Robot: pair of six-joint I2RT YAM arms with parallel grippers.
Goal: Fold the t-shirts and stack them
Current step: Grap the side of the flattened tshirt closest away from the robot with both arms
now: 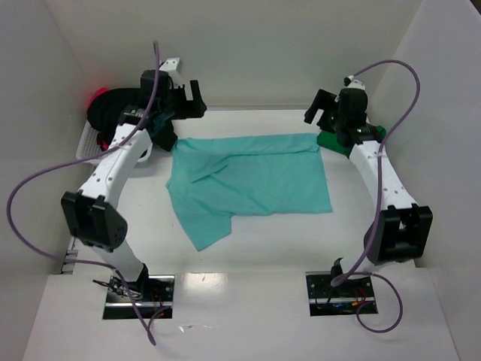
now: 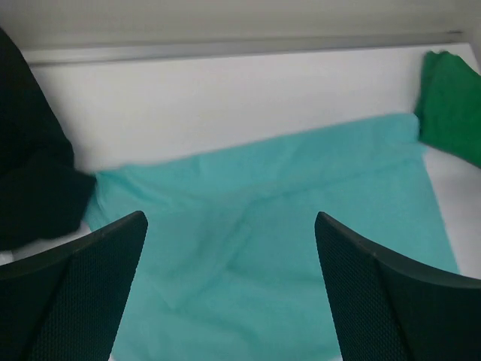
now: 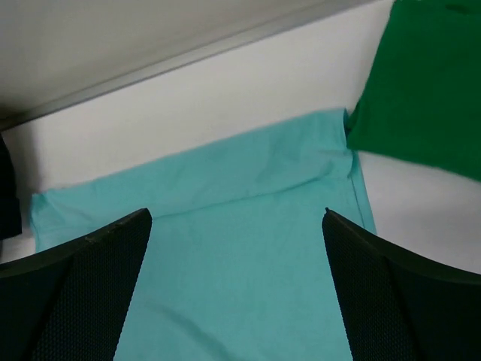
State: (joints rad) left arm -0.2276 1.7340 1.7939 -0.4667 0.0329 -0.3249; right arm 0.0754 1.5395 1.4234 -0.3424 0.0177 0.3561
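Note:
A light teal t-shirt [image 1: 252, 180] lies spread on the white table, with a fold along its far edge and one corner trailing toward the near left. My left gripper [image 1: 192, 99] hovers open above its far left corner, nothing between the fingers [image 2: 230, 218]. Over the far right corner my right gripper [image 1: 319, 109] is open and empty too [image 3: 236, 212]. A dark green t-shirt [image 1: 353, 141] lies at the far right, partly under the right arm and touching the teal corner [image 3: 428, 90]. At the far left sit a black t-shirt [image 1: 113, 109] and a red-pink one [image 1: 96, 96].
A white basket [image 1: 89, 144] at the far left holds the black and red-pink shirts. White walls close in the table at the back and on both sides. Purple cables loop from each arm.

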